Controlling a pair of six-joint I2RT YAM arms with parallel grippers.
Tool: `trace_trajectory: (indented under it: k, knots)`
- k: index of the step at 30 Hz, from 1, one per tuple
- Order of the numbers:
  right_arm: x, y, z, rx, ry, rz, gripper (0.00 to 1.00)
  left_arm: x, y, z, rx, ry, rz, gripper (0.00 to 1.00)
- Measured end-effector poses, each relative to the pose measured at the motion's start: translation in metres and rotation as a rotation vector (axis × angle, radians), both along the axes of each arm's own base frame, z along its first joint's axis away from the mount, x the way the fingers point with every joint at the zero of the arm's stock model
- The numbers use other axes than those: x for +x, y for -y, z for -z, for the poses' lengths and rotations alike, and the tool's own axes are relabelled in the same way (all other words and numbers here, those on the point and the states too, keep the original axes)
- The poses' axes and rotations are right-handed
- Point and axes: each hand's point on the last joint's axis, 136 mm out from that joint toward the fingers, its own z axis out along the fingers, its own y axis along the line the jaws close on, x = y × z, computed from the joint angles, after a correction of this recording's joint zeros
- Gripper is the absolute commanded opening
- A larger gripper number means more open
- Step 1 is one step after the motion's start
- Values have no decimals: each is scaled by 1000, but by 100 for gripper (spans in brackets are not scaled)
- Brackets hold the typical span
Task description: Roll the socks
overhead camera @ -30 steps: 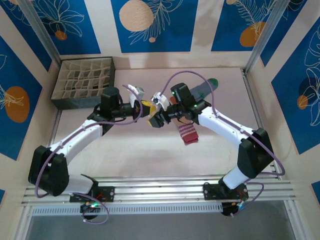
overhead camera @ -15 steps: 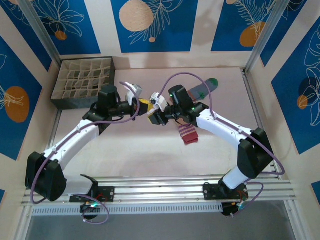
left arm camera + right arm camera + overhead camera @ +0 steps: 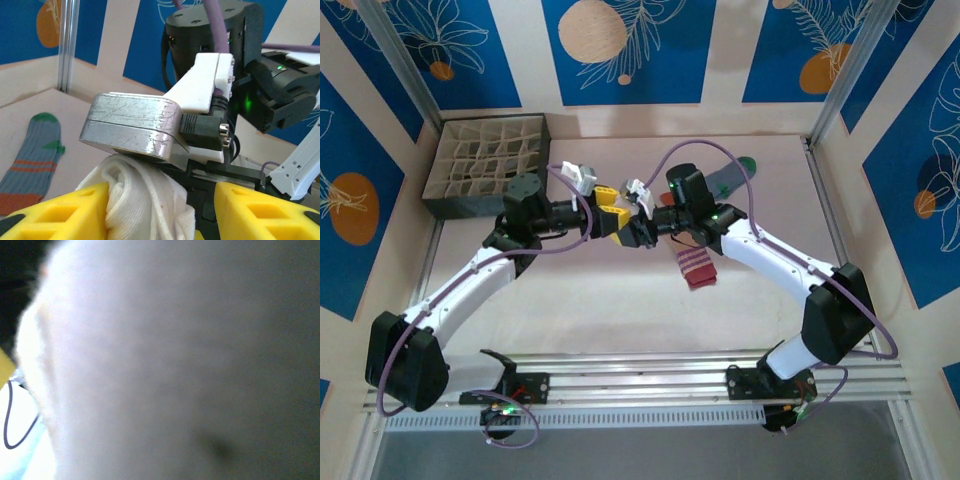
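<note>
Above the middle of the table (image 3: 590, 300), the two arms are meeting tip to tip, the left gripper (image 3: 618, 214) reaching in from the left and the right gripper (image 3: 638, 224) facing it from the right. The white sock (image 3: 142, 197) is sitting bunched up between them, right where the tips come together. In the left wrist view, the left gripper's yellow fingers (image 3: 65, 212) are standing spread apart. The crumpled sock is leaning against one of them and leaving a clear gap to the other, so they are not pinching it. The top of the bundle is tucking in under the scratched silver camera housing (image 3: 132, 125) on the right wrist. The right gripper's own fingers are lying hidden behind the fabric and that housing, and the right wrist view is showing blurred white cloth pressed close to the lens, so I cannot tell whether they are gripping the sock or standing apart. The peach sock with maroon stripes (image 3: 697, 268) is lying on the table just near of the right forearm, a little right of centre. The grey-blue sock (image 3: 31, 162), with its green toe and orange bands, is lying flat at the far right of the table, well apart from both grippers. A grey divider box (image 3: 485, 165) is sitting in the far left corner.
</note>
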Motion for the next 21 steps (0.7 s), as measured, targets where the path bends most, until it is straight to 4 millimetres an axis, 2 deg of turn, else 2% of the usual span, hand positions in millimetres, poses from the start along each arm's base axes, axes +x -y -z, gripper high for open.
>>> trace_trajectory:
  k: [5,17,19,21]
  knots:
    - [-7,-2,-9,37,-7,-40,0,-4,1,-8,-32,7,38,51]
    - [-14,-7,-13,54,-34,-62,0,0,3,-1,-27,-11,37,51]
    - [-14,-8,-15,60,-34,-60,0,0,3,-2,-29,-9,37,48]
    - [-14,-9,-16,64,-35,-59,0,0,3,-3,-38,-8,37,40]
